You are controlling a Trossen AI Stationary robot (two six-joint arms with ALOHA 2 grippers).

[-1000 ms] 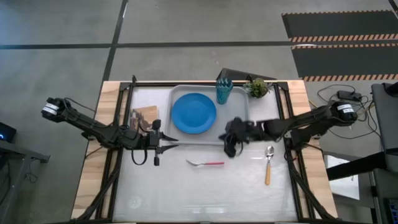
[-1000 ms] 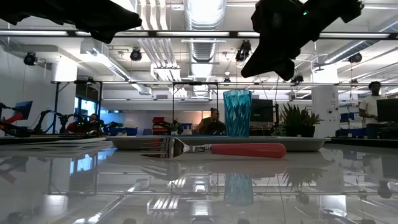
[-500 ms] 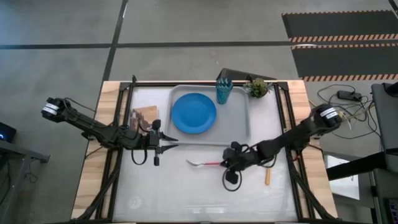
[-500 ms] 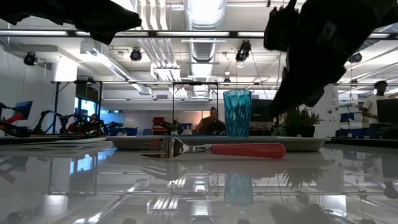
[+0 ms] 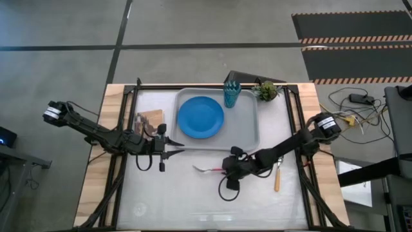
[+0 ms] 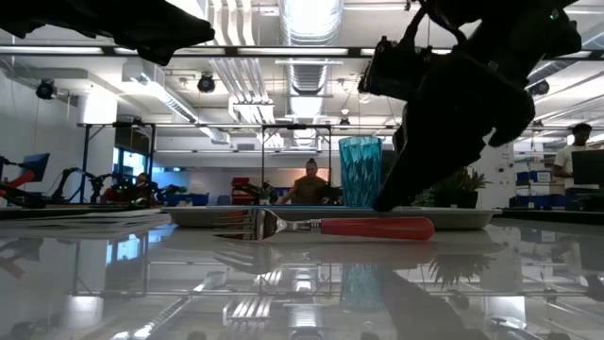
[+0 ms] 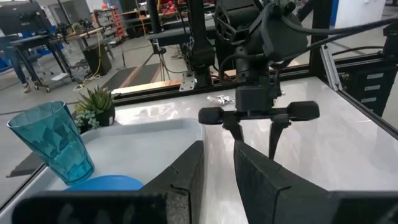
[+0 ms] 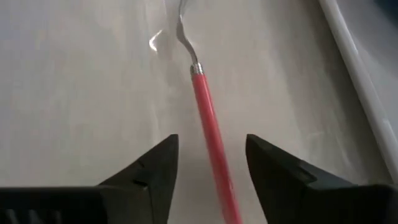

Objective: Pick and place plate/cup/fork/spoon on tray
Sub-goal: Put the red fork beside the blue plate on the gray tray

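Observation:
The fork [image 5: 207,169] lies flat on the white table, pink handle [image 8: 208,118] toward the right and silver head toward the left. My right gripper [image 8: 211,149] is low over the handle's free end, open, one finger on each side and neither touching. The spoon [image 5: 277,179] lies farther right, partly under my right arm. On the grey tray [image 5: 248,132] sit the blue plate [image 5: 201,117] and, at the far edge, the teal cup [image 5: 232,95]. My left gripper [image 5: 168,150] waits left of the tray's near corner, its fingers a little apart [image 7: 217,168] and holding nothing.
A small green plant [image 5: 266,90] stands just off the tray's far right corner. A picture card [image 5: 151,119] lies left of the tray. Bare white table stretches toward the near edge. In the low view, people show in the room behind.
My right gripper has moved from above the tray's near right part toward the table's near edge, then left and down, ending low at the fork's handle. The fork, spoon, plate and cup have stayed in place.

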